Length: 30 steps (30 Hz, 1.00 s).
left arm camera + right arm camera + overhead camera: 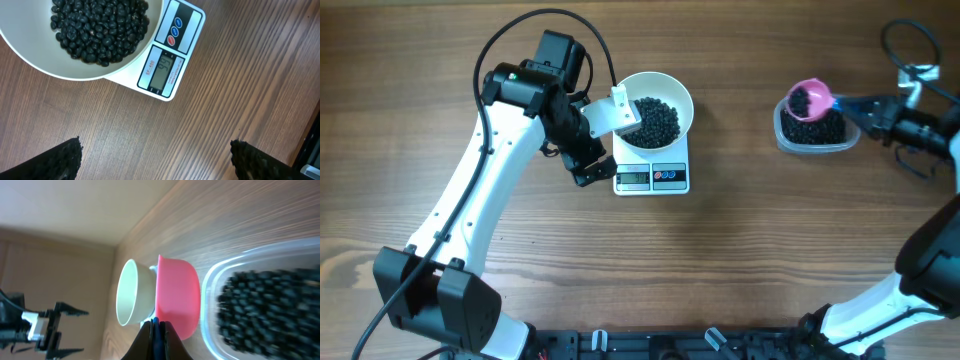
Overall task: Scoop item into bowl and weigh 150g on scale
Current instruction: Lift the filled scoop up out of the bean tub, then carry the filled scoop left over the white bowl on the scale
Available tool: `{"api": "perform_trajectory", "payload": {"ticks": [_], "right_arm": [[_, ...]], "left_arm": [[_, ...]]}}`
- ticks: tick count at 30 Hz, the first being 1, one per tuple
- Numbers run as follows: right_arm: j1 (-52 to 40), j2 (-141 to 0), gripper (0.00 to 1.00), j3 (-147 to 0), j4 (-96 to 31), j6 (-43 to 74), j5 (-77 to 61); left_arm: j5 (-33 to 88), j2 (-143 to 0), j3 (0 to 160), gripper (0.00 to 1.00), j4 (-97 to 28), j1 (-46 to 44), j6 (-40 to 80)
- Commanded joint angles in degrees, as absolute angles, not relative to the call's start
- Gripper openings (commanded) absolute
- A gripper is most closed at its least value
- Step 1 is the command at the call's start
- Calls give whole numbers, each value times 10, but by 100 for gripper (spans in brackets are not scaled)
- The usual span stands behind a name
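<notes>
The black beans (655,120) are heaped in the white bowl (675,88), and the bowl sits squarely on the scale (652,178), so weighing is under way. From the left wrist view the display (164,70) looks like it reads 99, though the digits are faint. By that reading the load is well short of the 150g target, and more beans are needed. And here comes more: over at the far side of the tabletop (770,250), the pink scoop (812,98) is loaded with beans and hangs right above the clear tub (782,135), which has plenty left. The right gripper (158,332) is clamped tight on the scoop's handle. The left gripper (157,162) hovers just beside the scale and bowl, spread wide and holding nothing. What's left, I'd say: carry that scoop across, tip it in, and top up carefully.
</notes>
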State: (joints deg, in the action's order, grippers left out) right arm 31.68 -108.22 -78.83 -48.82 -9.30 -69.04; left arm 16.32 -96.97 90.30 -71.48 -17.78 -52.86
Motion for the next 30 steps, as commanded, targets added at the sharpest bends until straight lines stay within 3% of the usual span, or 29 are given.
{"api": "perform_trajectory", "payload": {"ticks": [1, 15, 19, 22, 30], "right_arm": [[270, -1088, 4, -784, -483, -104, -722], [81, -1049, 5, -784, -336, 36, -768], [39, -1000, 5, -784, -287, 78, -696], [-32, -959, 4, -784, -283, 43, -504], [-116, -957, 4, -784, -277, -4, -381]], "left_arm": [[164, -977, 899, 100, -713, -175, -536], [164, -977, 899, 100, -713, -175, -536], [164, -977, 899, 100, -713, -175, -536], [164, -977, 899, 100, -713, -175, -536], [164, -977, 899, 100, -713, -175, -536]]}}
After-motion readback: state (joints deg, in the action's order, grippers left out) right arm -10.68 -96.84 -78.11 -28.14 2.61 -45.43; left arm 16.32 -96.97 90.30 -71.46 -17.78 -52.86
